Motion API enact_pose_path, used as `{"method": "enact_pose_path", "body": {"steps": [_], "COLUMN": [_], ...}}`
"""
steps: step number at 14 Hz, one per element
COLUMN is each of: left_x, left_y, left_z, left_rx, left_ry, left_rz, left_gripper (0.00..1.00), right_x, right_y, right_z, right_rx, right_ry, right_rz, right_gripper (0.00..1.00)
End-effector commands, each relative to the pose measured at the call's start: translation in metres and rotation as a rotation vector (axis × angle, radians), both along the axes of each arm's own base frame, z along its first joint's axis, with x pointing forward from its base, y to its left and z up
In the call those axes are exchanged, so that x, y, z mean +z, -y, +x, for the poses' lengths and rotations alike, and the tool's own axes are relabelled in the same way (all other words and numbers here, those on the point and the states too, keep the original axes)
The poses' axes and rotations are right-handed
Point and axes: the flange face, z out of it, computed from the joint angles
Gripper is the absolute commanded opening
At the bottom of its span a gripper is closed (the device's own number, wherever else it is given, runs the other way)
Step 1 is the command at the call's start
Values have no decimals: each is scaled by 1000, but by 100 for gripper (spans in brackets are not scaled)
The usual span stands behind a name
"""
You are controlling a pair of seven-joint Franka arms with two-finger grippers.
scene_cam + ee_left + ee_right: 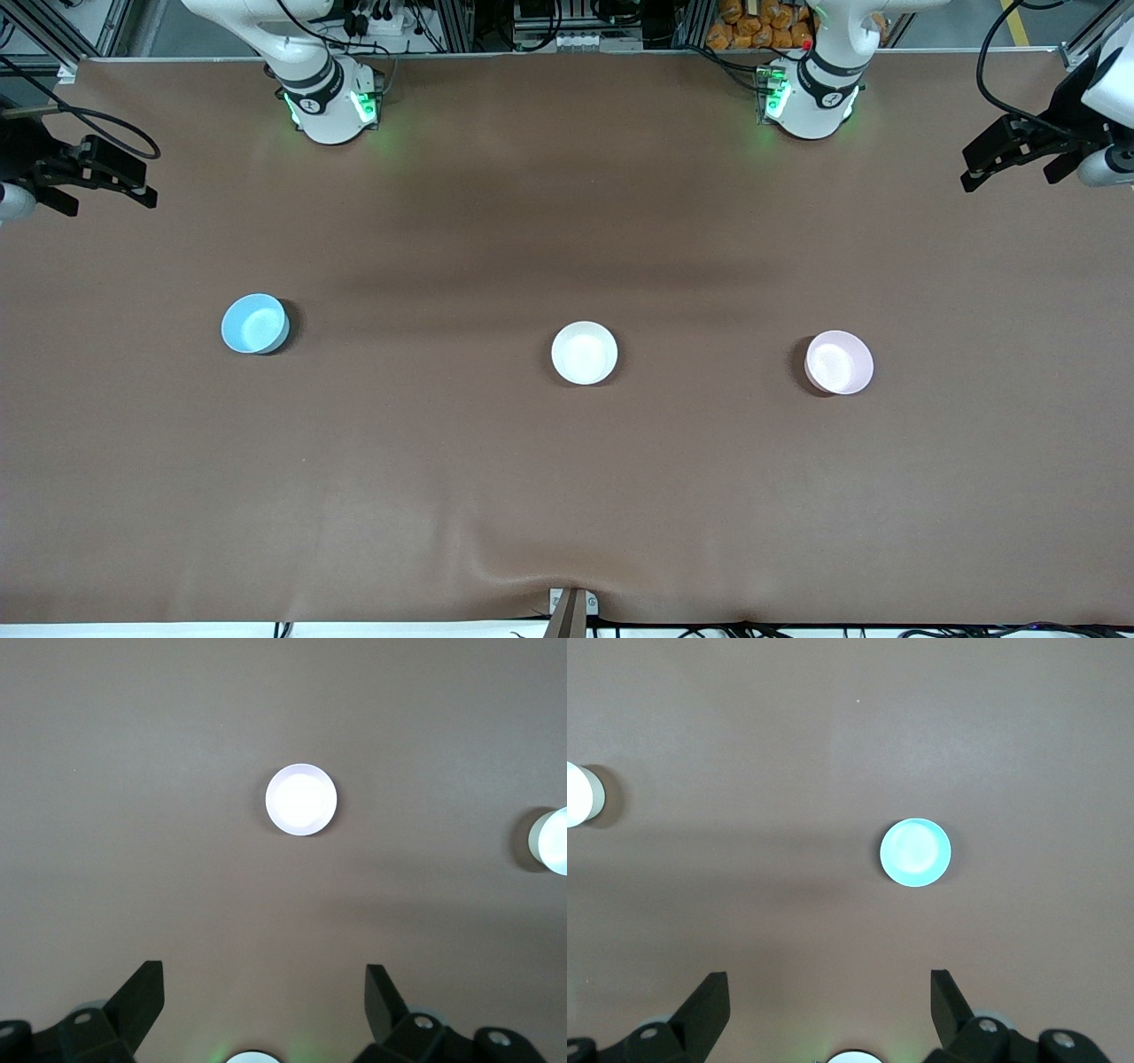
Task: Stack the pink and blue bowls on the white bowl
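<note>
Three bowls stand on the table [567, 496], one of each colour, all upright, empty and well apart in a rough row. The blue bowl [255, 323] is toward the right arm's end, the white bowl [584, 353] is near the middle, and the pink bowl [839, 361] is toward the left arm's end. Nothing is stacked yet.

Two grippers are raised at the table's ends, each wide open and holding nothing. The left gripper [1019, 152] hangs over the edge at its own end, with the pink bowl well away from it, nearer the front camera. The right gripper [93, 173] hangs over the edge at its end, with the blue bowl well away from it in the same way. The white bowl lies between the two other bowls, well apart from both grippers.
</note>
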Motion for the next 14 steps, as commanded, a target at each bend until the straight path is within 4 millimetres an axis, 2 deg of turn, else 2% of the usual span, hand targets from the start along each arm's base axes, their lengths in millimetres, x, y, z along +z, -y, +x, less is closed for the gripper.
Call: {"method": "enact_pose_path", "body": {"steps": [1, 4, 5, 8, 14], "left_x": [1, 1, 5, -2, -15], "left_y": [1, -12, -29, -12, -16], "left_z": [4, 12, 20, 24, 34], "left_rx": [-31, -53, -25, -67, -72], "left_ry": [-15, -17, -9, -25, -5], "left_rz": [24, 13, 2, 4, -23], "left_gripper": [100, 100, 100, 100, 100], "right_x": [2, 1, 1, 0, 0], "right_y": [2, 2, 2, 4, 4], "right_z": [1, 2, 2, 1, 1], "right_rx": [-3, -3, -3, -5, -5], "right_ry": [-5, -8, -8, -15, -17], "right_rz": [-10, -10, -10, -10, -10], "right_gripper": [100, 100, 100, 100, 100]}}
